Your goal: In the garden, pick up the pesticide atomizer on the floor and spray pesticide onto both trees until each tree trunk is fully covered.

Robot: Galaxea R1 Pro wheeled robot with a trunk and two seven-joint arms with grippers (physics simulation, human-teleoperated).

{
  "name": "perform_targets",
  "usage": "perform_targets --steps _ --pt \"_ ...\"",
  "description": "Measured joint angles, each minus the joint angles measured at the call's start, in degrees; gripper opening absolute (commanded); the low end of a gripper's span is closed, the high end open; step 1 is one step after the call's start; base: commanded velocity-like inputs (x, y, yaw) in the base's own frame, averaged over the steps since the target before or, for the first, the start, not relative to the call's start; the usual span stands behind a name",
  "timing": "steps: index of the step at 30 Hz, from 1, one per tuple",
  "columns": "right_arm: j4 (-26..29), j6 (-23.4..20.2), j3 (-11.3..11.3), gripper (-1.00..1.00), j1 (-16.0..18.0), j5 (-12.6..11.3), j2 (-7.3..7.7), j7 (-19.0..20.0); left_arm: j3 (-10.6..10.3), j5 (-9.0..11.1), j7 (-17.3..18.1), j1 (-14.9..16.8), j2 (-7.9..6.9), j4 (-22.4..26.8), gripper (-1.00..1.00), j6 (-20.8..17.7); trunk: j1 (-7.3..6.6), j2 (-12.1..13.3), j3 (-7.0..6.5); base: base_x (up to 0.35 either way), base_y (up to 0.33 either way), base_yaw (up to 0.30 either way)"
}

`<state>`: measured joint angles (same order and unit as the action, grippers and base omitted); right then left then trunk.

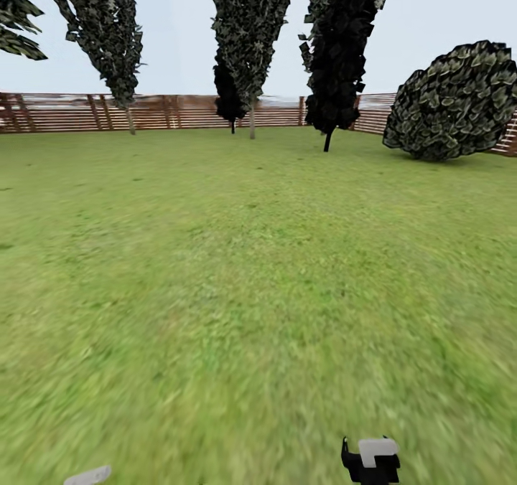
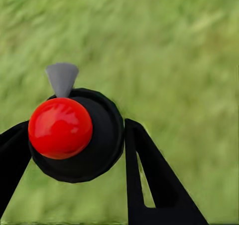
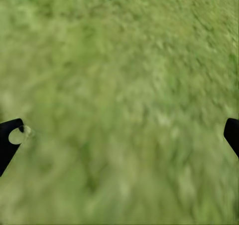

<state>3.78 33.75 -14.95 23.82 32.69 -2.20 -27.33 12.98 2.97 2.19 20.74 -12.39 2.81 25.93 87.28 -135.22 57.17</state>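
Four narrow trees point(image 1: 248, 26) at the far side of the garden point(image 1: 237, 270) in the head view, tops cut off by the upper edge, stems thin and hard to make out against the brown slatted fence point(image 1: 179, 112). One near-black point(image 1: 341, 47), stem dark. Round leafy bush point(image 1: 456, 101) at the right, hiding part of the fence. More leaves point(image 1: 18, 19) clipped by the left edge. Grass blurred toward the near side. Cut by the lower edge: a black-and-white robot part point(image 1: 371, 460) right of centre and a pale grey sliver point(image 1: 87, 476) at the left, too little showing to tell what.

Left wrist view: left claw point(image 2: 74, 127) pinching the pesticide atomizer point(image 2: 102, 140) – round black body pressed between the two black fingers point(image 2: 149, 175), red ball cap point(image 2: 59, 127) facing the camera, grey nozzle point(image 2: 62, 78) sticking out beyond it. Lower body hidden behind the cap. Blurred grass behind.

Right wrist view: right claw point(image 3: 122, 135) spread wide and holding nothing – only the black fingertips point(image 3: 9, 140) visible at opposite edges, grass between them soft and out of focus.
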Motion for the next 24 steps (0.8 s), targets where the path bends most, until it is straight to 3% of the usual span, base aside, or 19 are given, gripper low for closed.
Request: perform_targets --steps 24 --pt "0.0 0.0 0.0 1.00 0.0 0.0 0.00 0.0 0.0 0.0 0.0 0.0 0.00 0.0 -1.00 0.0 0.00 0.0 -0.51 0.000 0.000 0.271"
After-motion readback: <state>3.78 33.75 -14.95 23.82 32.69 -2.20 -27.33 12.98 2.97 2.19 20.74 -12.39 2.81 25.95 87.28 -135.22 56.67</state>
